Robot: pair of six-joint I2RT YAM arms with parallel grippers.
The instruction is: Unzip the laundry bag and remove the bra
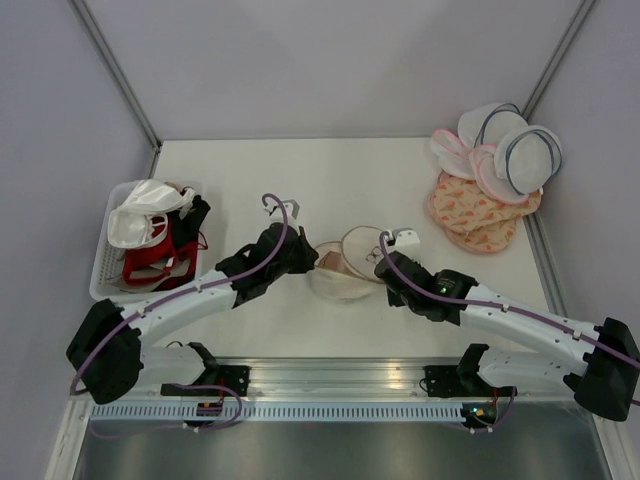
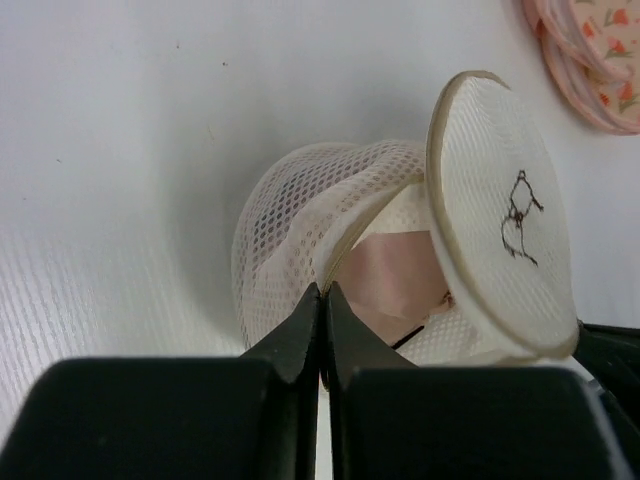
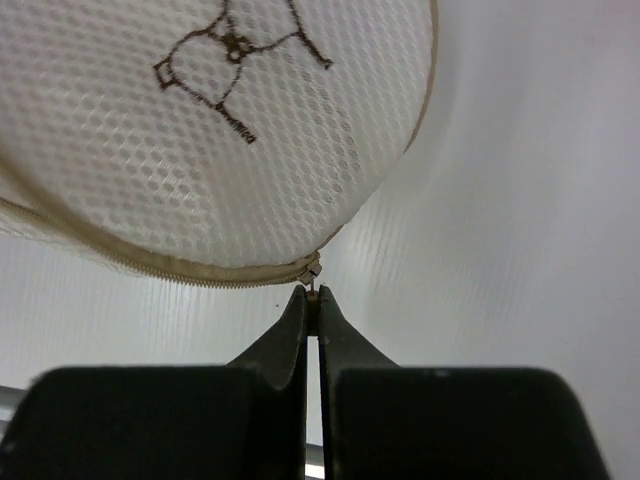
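Two claws spread the unzipped laundry bag [image 1: 335, 281] at the centre of the tabletop [image 1: 250, 170]: left claw [image 2: 322, 295] pinched on its mesh rim as anchor, right claw [image 3: 312, 296] clamped on the zipper pull [image 3: 313, 271], baring the pink bra [image 2: 395, 285].

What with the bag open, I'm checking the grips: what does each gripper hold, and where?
The left gripper pinches the laundry bag at the edge of its opening; the right gripper pinches its zipper pull.
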